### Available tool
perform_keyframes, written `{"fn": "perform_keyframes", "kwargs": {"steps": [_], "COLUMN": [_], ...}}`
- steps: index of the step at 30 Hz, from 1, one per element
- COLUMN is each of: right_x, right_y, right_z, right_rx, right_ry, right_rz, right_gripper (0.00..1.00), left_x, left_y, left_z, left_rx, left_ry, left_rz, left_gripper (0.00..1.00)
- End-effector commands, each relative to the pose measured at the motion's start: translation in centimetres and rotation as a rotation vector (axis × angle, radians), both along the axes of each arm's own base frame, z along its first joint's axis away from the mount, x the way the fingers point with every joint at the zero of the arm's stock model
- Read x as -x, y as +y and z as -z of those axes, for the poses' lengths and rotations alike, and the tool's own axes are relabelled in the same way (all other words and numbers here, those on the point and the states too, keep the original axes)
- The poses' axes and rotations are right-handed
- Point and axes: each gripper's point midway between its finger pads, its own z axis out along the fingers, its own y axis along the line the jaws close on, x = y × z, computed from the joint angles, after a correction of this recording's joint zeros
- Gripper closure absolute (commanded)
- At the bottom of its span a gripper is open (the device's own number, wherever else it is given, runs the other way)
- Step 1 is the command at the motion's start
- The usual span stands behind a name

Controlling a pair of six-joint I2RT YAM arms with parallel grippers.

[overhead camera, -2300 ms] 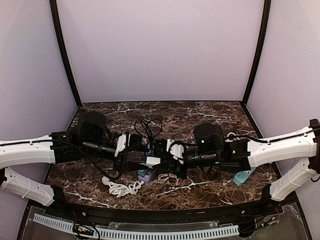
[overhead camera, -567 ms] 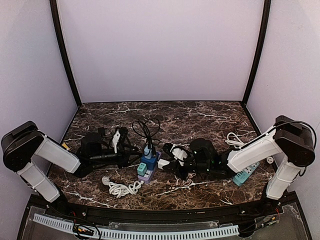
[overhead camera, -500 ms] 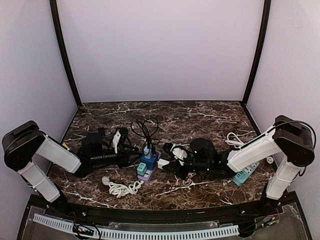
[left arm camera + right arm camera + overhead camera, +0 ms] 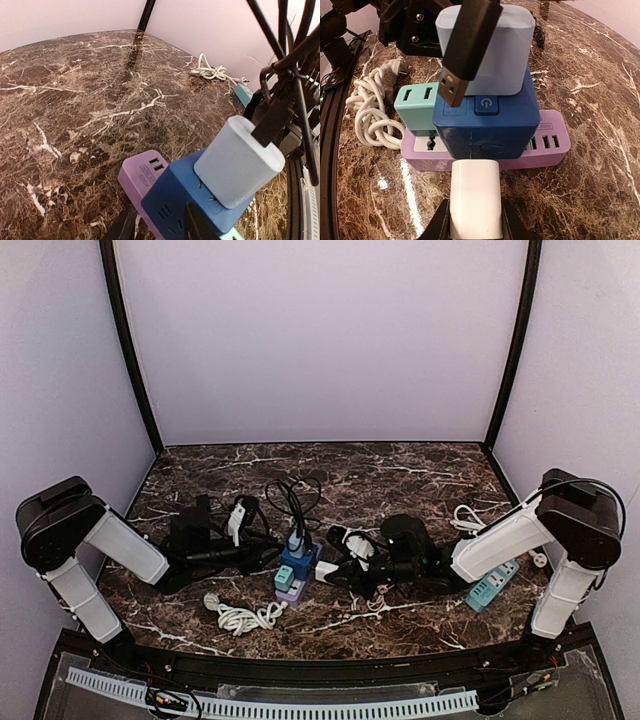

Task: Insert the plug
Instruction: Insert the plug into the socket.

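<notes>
White plug (image 4: 474, 185): light, rigid, smooth plastic block, likely slippery, best held by its flat flanks, as the right hand (image 4: 474, 205) clenches it, just right of the purple power strip (image 4: 547, 145) on the table (image 4: 600, 75).

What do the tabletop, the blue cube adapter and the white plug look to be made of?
Tabletop: dark polished stone or a marble-look laminate, white veins, glossy reflections. Blue cube adapter: moulded plastic, matte, soft sheen. White plug: smooth plastic, slightly glossy, rounded edges.
</notes>
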Motion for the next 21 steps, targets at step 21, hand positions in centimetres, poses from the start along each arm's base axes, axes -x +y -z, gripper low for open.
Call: {"fn": "perform_keyframes", "kwargs": {"steps": [21], "right_x": [0.0], "right_y": [0.1], "right_z": [-0.9], "right_rx": [-0.051], "right_ry": [0.020], "right_rz": [0.019], "right_gripper": [1.00], "left_x": [1.3], "left_y": [-0.2], "left_z": [-1.3], "left_rx": [0.050], "left_ry": [0.102], "left_rz": [0.102], "left_gripper": [0.41]}}
